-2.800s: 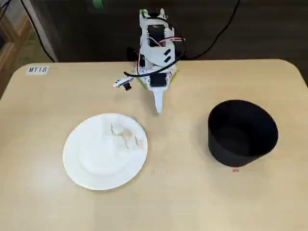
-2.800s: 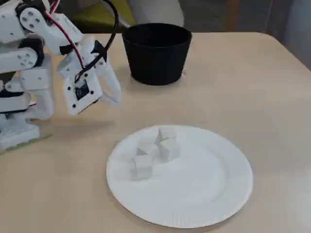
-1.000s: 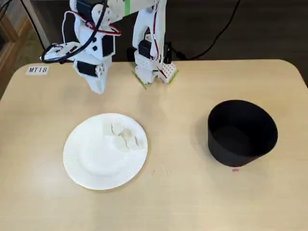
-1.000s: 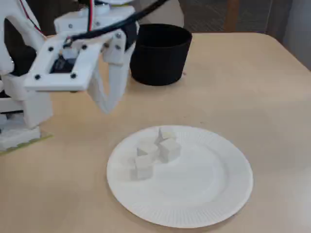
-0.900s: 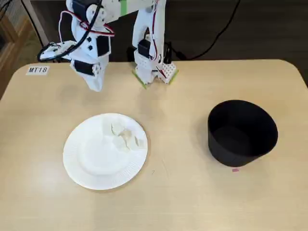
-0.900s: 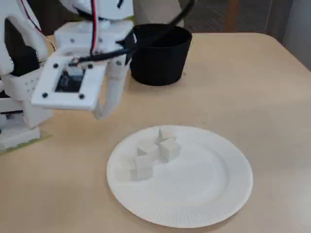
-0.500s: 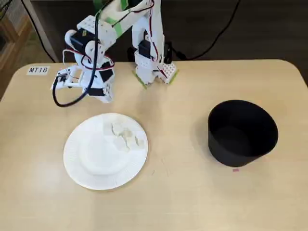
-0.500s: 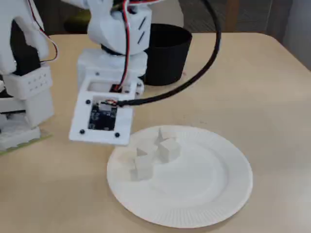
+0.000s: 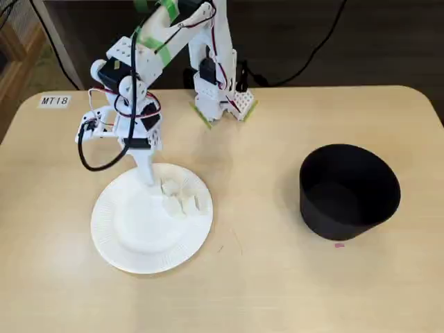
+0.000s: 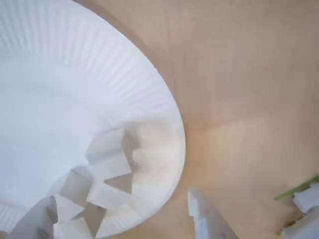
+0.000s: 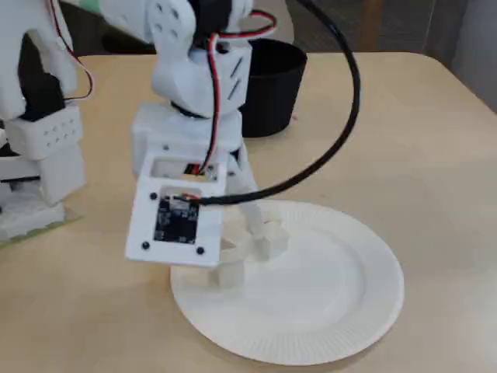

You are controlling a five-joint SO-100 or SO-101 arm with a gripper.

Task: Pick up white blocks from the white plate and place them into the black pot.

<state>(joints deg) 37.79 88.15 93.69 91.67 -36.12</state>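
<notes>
The white plate (image 9: 132, 243) lies left of centre in a fixed view, with several small white blocks (image 9: 182, 198) clustered near its upper right. My gripper (image 9: 148, 177) has come down at the plate's back rim, just left of the blocks. The wrist view shows the blocks (image 10: 105, 172) on the plate (image 10: 60, 99), with the gripper (image 10: 119, 225) open and one fingertip (image 10: 203, 219) off the rim on the table. Nothing is held. The black pot (image 9: 350, 191) stands far right, and behind the arm in another fixed view (image 11: 272, 85).
The arm's base (image 9: 220, 104) sits at the table's back edge, with black cables trailing behind it. A label reading MT18 (image 9: 54, 100) is stuck at the back left corner. A small pink mark (image 9: 339, 244) lies in front of the pot.
The arm swung from the table's centre to the left, then lowered until the gripper reached the plate's back rim beside the blocks. Plate, blocks and pot stayed put.
</notes>
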